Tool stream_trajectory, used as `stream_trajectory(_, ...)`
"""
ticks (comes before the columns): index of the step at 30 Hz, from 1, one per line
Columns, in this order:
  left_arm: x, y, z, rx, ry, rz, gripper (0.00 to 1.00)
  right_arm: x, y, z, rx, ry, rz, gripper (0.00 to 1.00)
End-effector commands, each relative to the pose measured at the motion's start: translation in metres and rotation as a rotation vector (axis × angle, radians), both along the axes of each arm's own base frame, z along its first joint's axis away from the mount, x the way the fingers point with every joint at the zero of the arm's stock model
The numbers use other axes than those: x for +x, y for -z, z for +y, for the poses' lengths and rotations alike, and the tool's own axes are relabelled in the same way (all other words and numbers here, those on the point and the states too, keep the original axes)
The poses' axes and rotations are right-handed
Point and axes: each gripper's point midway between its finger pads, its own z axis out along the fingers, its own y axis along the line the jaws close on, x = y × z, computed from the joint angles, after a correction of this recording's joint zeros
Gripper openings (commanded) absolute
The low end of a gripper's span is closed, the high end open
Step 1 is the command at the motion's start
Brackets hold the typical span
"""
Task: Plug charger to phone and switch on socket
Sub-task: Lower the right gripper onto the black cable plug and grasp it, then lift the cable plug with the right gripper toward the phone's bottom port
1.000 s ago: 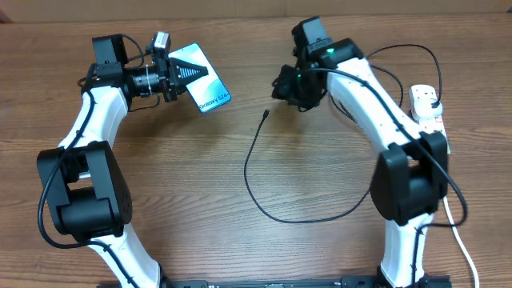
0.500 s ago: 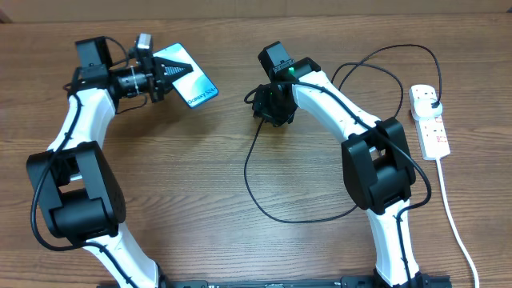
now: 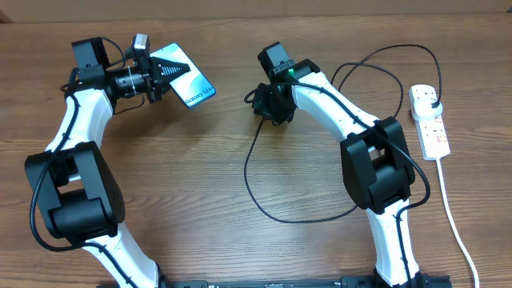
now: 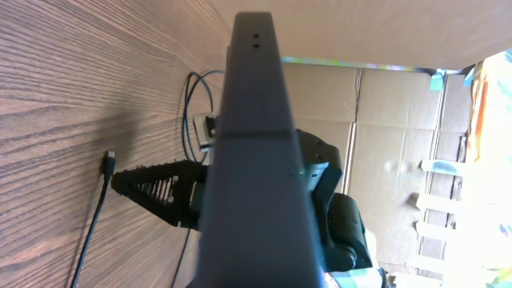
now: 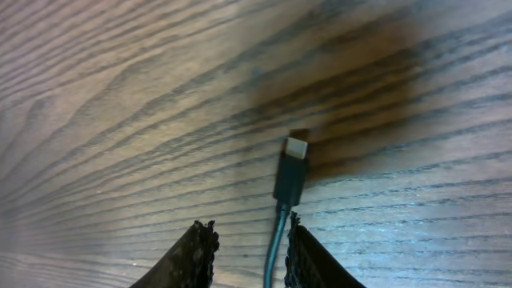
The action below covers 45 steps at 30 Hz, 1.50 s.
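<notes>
- The charger lies in a wide loop across the middle of the tabletop. Its connector tip rests flat on the wood towards the middle of the far edge, and nothing grips it.
- The right gripper hovers low over that tip. Its fingers are parted a little, one on each side of the cable just behind the connector, and they hold nothing.
- The phone is over towards the far-left corner, tilted with its blue screen facing up. The left gripper is clamped on it across its faces (the left wrist view shows the phone only edge-on).
- The socket lies along the right edge in its far half, with the plug head apparently already seated in it. The switches are too small to tell their position.
- Step in hand, as I judge it: picking up the connector end.
- The next move calls for closing squarely on the cable close behind the tip. The tip must then go to the phone's port in line with it, while the left arm keeps the phone steady.
</notes>
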Motion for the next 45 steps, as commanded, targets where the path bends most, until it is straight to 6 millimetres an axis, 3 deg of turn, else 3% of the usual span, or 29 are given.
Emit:
stream_trajectory(1, -0.003, -0.009, -0.003, -0.029, 0.029, -0.016, 0.04, -0.004, 0.014, -0.004, -0.022, 0.034, 0.018, 0.32)
stream_trajectory(14, -0.002, -0.006, -0.010, -0.023, 0.030, 0.006, 0.04, 0.003, 0.028, -0.006, -0.026, 0.062, -0.014, 0.31)
stream_trajectory(27, -0.002, -0.005, -0.010, -0.019, 0.028, 0.011, 0.04, -0.013, 0.051, -0.012, -0.042, 0.072, 0.030, 0.26)
stream_trajectory(30, -0.001, -0.004, -0.010, -0.013, 0.021, 0.016, 0.04, -0.016, 0.057, -0.013, -0.045, 0.071, 0.035, 0.24)
stream_trajectory(33, -0.001, -0.004, -0.010, -0.013, 0.021, 0.016, 0.04, -0.019, 0.061, -0.014, -0.047, 0.071, 0.039, 0.13)
stream_trajectory(37, 0.000, -0.003, -0.009, -0.004, 0.013, 0.017, 0.04, -0.016, 0.060, -0.013, -0.043, 0.053, 0.020, 0.04)
stream_trajectory(41, 0.000, -0.003, -0.009, -0.005, 0.013, 0.017, 0.04, -0.012, 0.054, -0.006, -0.018, -0.076, -0.022, 0.04)
stream_trajectory(45, 0.000, -0.003, -0.009, -0.006, 0.015, 0.017, 0.04, -0.015, 0.029, 0.004, 0.117, -0.208, -0.014, 0.04)
